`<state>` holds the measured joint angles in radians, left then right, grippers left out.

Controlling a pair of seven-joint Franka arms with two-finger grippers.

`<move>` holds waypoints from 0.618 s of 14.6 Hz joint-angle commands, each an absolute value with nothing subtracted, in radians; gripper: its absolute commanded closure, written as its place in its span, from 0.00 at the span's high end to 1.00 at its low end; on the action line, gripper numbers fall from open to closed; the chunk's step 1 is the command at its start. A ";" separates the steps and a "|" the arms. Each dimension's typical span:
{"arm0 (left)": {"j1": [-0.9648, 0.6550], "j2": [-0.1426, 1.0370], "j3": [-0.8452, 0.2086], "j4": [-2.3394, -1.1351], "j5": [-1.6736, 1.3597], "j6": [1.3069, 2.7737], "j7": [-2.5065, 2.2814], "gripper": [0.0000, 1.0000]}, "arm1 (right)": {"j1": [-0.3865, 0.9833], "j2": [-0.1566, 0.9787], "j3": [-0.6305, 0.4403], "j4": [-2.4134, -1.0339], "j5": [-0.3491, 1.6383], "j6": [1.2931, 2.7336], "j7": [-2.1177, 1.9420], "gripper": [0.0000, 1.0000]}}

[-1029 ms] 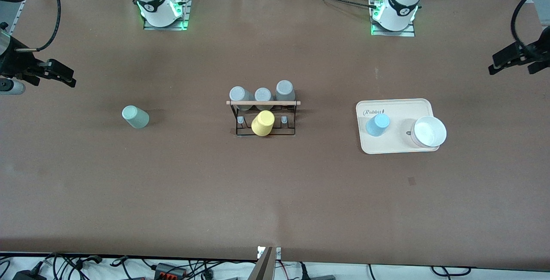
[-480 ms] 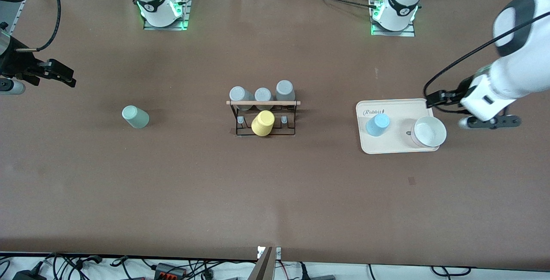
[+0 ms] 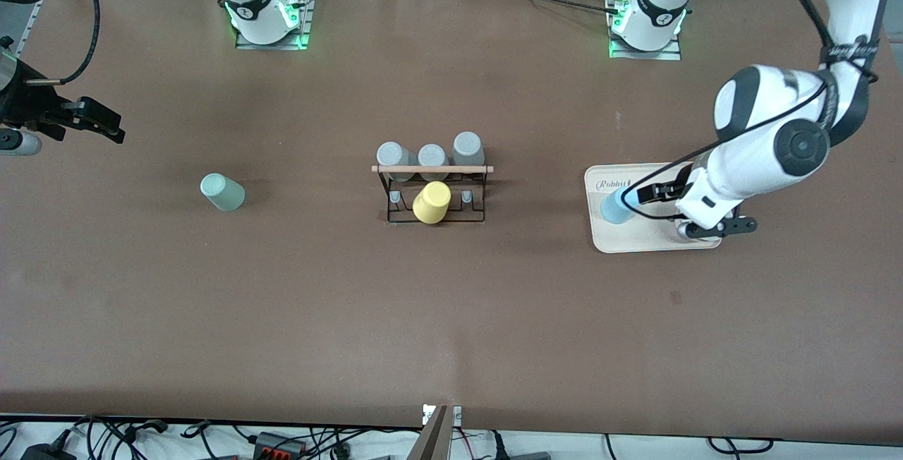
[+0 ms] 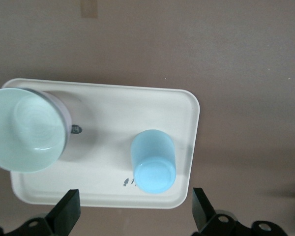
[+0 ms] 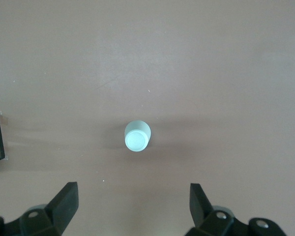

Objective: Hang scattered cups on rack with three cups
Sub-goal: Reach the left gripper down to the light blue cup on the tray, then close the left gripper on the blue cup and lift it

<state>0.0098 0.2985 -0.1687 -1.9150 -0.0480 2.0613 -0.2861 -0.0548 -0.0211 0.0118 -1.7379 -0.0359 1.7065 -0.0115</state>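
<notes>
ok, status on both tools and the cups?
Left tool open over tray, above blue cup. Right tool open, waiting. Mint cup untouched.

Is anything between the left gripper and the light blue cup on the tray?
Nothing visible. The left gripper, jaws open, hangs over the tray, and the wrist view shows the light blue cup in plain sight between the fingers. The white bowl stands beside the cup on the tray, apart from it.

A cream rectangular tray [image 3: 638,238] lies toward the left arm's end of the table [image 3: 451,319]. A wide white bowl [image 4: 27,130] sits on the tray. Three grey cups [image 3: 430,155] and one yellow cup [image 3: 431,202] stand mid-table.
</notes>
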 commanded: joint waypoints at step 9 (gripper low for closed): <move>-0.032 0.334 -0.173 -2.102 -0.041 2.311 -0.350 1.00 | -0.071 -0.031 0.021 -1.735 -0.018 1.692 -0.029 1.00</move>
<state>-0.0313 0.3336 -0.1719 -2.0817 -0.0474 2.2740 -0.3420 -0.0550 -0.0211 0.0118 -1.7379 -0.0359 1.7061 -0.0115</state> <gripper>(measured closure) 0.000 0.000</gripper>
